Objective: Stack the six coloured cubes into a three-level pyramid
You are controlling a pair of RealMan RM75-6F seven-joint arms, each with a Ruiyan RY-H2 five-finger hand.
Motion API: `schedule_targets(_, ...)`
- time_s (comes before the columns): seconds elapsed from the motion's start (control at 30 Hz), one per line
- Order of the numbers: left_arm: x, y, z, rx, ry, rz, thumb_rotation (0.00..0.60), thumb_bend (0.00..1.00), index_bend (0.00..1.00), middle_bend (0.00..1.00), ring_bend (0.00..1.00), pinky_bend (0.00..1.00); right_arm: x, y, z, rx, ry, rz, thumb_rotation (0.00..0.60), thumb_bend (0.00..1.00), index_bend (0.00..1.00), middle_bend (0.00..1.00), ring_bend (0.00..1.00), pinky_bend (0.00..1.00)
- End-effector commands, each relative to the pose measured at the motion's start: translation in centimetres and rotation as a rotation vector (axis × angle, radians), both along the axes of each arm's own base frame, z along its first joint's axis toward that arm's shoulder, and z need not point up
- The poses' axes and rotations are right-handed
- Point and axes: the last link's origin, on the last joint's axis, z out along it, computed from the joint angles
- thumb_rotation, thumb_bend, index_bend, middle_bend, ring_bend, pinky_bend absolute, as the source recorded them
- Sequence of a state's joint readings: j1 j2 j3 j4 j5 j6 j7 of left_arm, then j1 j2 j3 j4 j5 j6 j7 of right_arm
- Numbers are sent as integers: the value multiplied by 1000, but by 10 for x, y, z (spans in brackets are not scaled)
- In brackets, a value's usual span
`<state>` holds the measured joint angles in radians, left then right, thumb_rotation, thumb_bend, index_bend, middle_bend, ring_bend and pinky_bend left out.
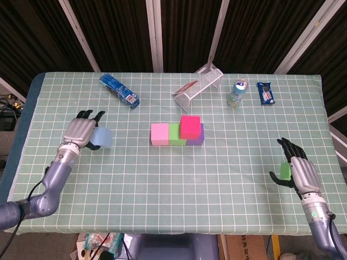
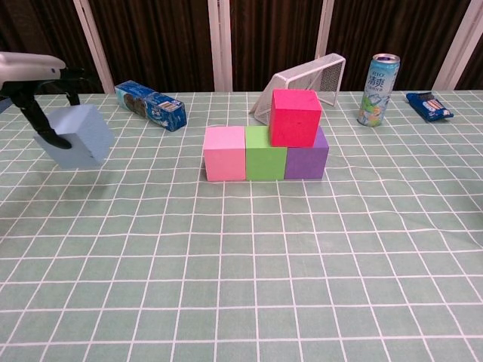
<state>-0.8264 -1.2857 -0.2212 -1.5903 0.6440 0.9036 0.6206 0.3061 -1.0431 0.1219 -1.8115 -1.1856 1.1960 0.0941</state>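
Head view: left hand grips light-blue cube above the cloth, left of pink cube. Right hand holds green cube near the right edge.
Chest view: light-blue cube held aloft, tilted; red cube sits atop the row.

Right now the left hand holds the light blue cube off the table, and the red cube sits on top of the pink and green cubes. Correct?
Not quite. The red cube sits on the green cube and purple cube, not the pink cube; the chest view shows it. The left hand does hold the light blue cube off the table.
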Motion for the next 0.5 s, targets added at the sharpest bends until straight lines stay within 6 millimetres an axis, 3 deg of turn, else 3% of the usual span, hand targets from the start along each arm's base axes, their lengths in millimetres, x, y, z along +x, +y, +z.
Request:
schedule_targets(0.03, 16, 13, -15, -7, 27, 6, 600, 263, 2, 461, 66, 78, 0, 0, 1, -1, -3, -1, 600, 349, 0, 0, 0, 24)
schedule_targets(0.4, 25, 24, -42, -21, 28, 63, 600, 261, 2, 421, 66, 78, 0, 0, 0, 8, -10, 1, 600, 348, 0, 0, 0, 24)
schedule_targets(0.5, 23, 25, -46, -24, 33, 65, 600, 228, 1, 370, 66, 78, 0, 0, -1, 11, -9, -2, 600, 348, 0, 0, 0, 24)
